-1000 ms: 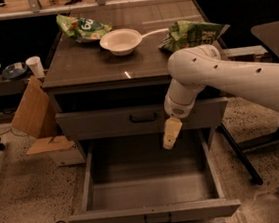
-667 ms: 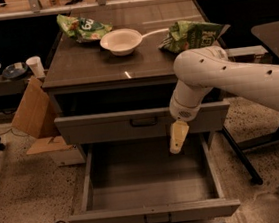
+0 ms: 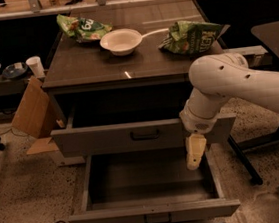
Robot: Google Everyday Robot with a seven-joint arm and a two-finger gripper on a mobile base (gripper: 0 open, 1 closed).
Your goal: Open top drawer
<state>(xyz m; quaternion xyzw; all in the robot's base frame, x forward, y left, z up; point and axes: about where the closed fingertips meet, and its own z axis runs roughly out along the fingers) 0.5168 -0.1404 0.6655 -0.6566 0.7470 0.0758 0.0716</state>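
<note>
As it sits partly out, the top drawer runs left–right, handle facing near. The gripper hangs at its right end — whether clamped or parted, I cannot tell

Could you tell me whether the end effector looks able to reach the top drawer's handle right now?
Probably yes: the end effector hangs lower right of the handle, with nothing between them.

I see the top drawer standing partway out under the cabinet top, and a lower drawer out farther below it. My gripper hangs right of the top drawer's handle, over the lower drawer's right side. On the cabinet top, a bowl sits between a left bag and a right bag.
</note>
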